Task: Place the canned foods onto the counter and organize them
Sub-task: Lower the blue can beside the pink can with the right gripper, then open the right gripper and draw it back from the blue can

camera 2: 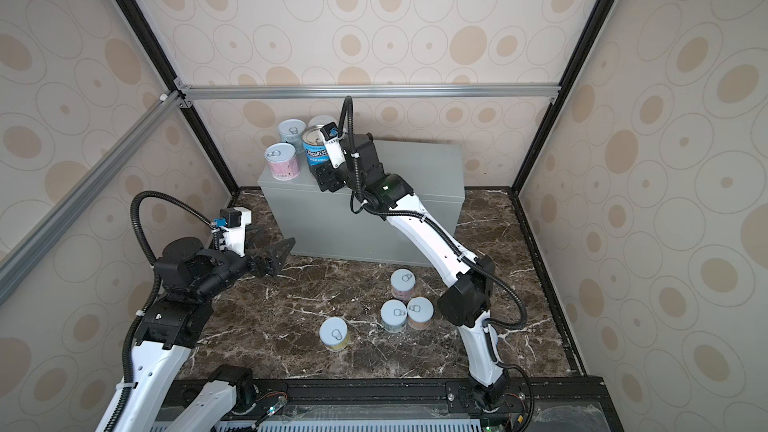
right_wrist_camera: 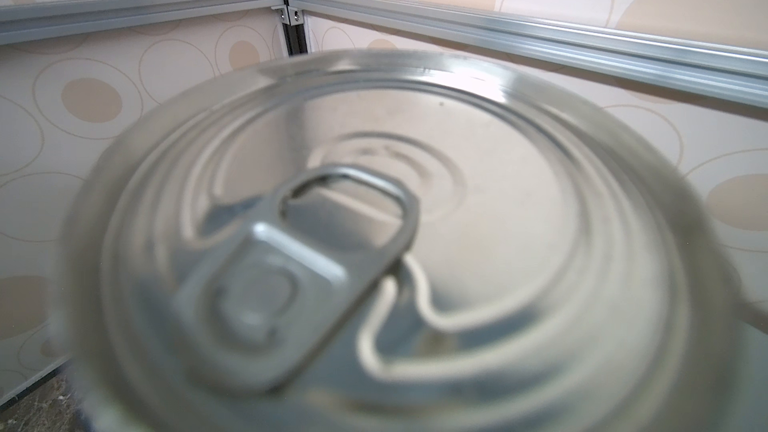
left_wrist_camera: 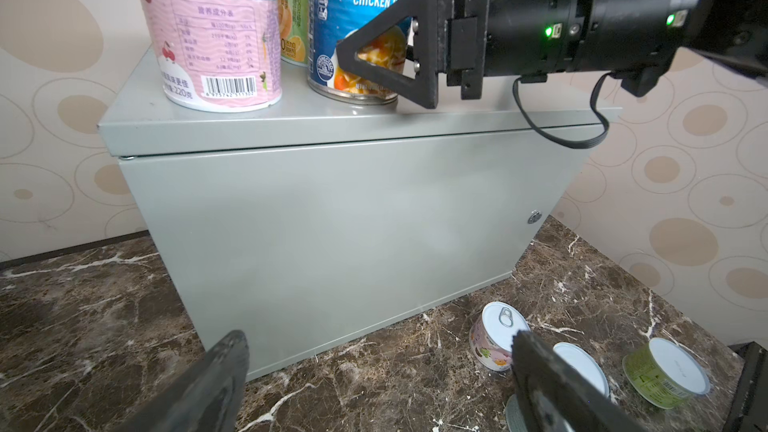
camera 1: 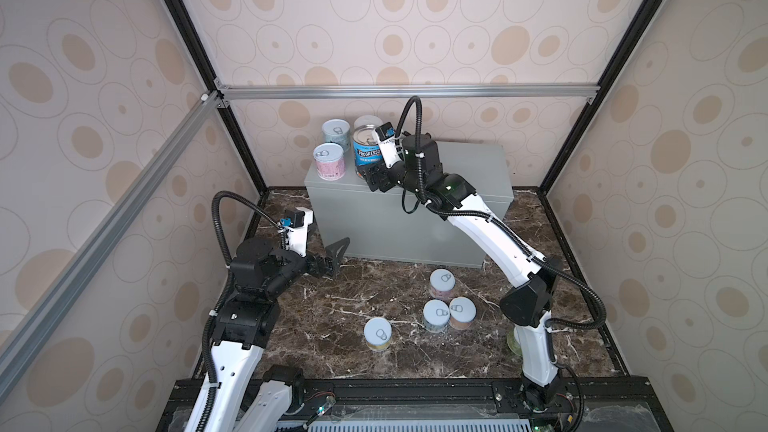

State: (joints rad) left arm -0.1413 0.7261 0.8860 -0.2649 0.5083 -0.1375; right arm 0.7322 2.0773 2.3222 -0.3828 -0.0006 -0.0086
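Note:
The grey counter (camera 1: 469, 168) stands at the back. At its left end stand a pink can (camera 1: 328, 162), a pale blue can (camera 1: 336, 132), another can (camera 1: 366, 121) behind, and the tall blue Progresso can (camera 1: 365, 151). My right gripper (camera 1: 366, 170) is shut on the Progresso can (left_wrist_camera: 361, 6), which stands upright on the counter top; one finger (left_wrist_camera: 395, 64) lies against its side. Its lid (right_wrist_camera: 415, 243) fills the right wrist view and hides the jaws. My left gripper (camera 2: 270, 243) hangs open and empty near the counter's front left corner (left_wrist_camera: 332, 222).
Several short cans stand on the dark marble floor in front of the counter: one (camera 1: 441, 282), a touching pair (camera 1: 436, 314) (camera 1: 461, 311), and one alone (camera 1: 377, 333). A green can (camera 1: 514, 342) sits by the right arm's base. Patterned walls close in three sides.

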